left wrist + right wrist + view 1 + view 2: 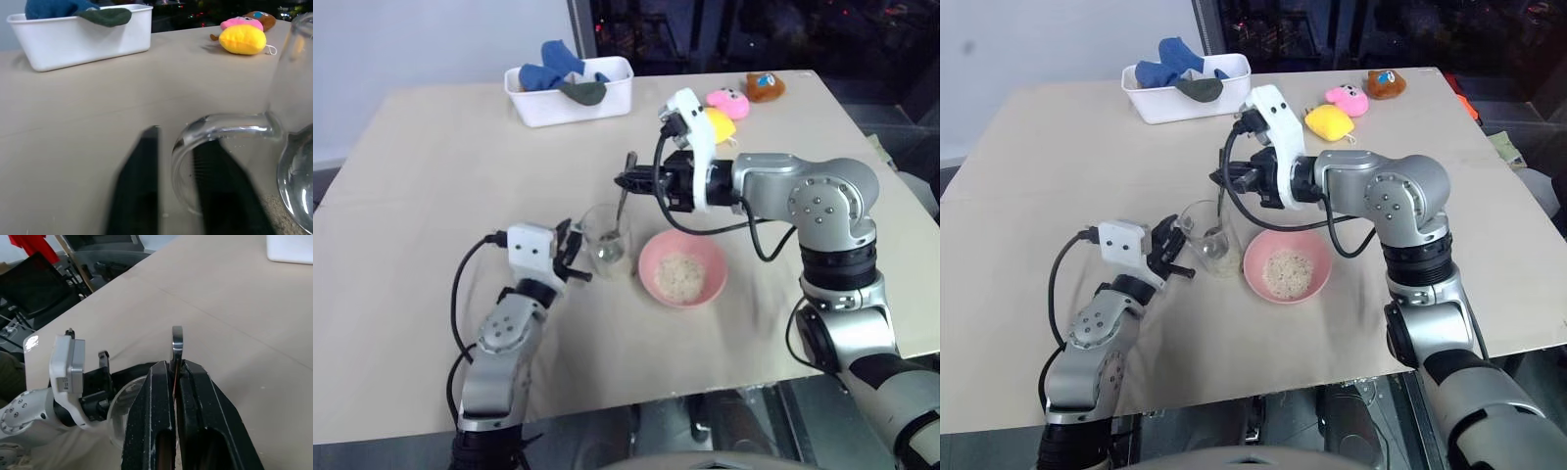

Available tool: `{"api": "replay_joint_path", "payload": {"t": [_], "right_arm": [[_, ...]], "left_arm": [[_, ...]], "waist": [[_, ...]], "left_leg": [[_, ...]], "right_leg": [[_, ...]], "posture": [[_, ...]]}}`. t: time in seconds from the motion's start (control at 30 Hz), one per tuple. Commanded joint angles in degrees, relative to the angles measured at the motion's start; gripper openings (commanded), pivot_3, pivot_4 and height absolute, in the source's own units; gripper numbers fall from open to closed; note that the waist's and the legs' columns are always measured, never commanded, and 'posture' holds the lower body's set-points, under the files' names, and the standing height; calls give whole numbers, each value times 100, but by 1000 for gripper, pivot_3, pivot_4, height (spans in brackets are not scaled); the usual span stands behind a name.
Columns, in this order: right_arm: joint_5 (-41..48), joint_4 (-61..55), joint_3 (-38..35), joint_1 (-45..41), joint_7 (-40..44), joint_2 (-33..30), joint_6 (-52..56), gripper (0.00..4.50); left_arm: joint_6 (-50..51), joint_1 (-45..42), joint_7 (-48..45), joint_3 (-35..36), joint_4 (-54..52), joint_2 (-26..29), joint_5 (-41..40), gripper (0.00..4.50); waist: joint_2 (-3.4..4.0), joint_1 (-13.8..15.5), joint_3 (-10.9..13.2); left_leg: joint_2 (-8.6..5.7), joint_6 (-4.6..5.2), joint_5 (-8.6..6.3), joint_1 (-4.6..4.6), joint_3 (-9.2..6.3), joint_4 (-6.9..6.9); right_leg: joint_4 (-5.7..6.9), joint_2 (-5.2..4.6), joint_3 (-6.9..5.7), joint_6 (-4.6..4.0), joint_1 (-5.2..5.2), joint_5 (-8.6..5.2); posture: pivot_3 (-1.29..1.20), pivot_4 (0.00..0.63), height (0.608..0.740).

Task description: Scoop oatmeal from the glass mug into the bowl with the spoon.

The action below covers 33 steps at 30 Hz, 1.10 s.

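Spoon in right jaws, mug handle between left jaws, one bowl.

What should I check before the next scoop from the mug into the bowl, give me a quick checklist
1. Right gripper shut on the spoon handle: ok.
2. Spoon tip down inside the mug: ok, the handle rises out of its mouth.
3. Left gripper steadying the mug: not yet, its fingers are still closing on the handle.
4. Bowl close beside the mug on the right gripper's side: ok, with oatmeal already in it.
5. Oatmeal left in the mug: cannot tell how much through the glass.
6. Path from mug to bowl clear: ok; the white bin and the soft toys sit far back on the table.
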Motion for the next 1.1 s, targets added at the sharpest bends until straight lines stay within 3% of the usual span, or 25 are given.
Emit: {"api": "replay_joint_path", "payload": {"t": [0.03,0.27,0.5,0.7,0.87,1.1], "right_arm": [[-82,-206,12,-161,112,-51,-170,0],[-691,-292,598,-178,382,-345,-715,0],[-1881,-258,1463,-266,931,-729,-2292,0],[-1696,-443,1600,-22,1519,-833,-2076,0],[-889,-320,797,0,1422,-539,-996,0],[-343,488,-1333,-462,-10,324,435,0]], "left_arm": [[-85,-67,-14,-2,-136,45,38,85],[-470,-230,114,-69,-157,47,438,85],[-1025,-637,205,-173,-5,181,963,85],[-1374,-850,200,-235,282,227,1197,85],[-1643,-1141,110,-288,666,266,1225,85],[-1940,-1651,-136,-401,1202,414,1244,85]], "waist": [[0,0,0],[0,2,0],[0,2,0],[0,7,0],[0,19,0],[0,17,0]], "left_leg": [[0,0,0,0,-1,0],[-1,0,0,1,-1,0],[-3,-2,1,0,0,0],[0,-8,4,-1,-1,-1],[0,-2,1,-4,-4,0],[-1,-10,6,-4,-4,0]], "right_leg": [[-1,0,0,0,0,0],[0,0,0,0,0,0],[-2,0,0,0,-1,0],[-3,-1,-2,0,-1,0],[-3,-8,-5,0,-1,1],[3,-8,-7,-1,-2,1]], "posture": [[0,150,740],[0,150,740],[0,150,740],[0,150,740],[0,150,740],[0,150,740]]}}
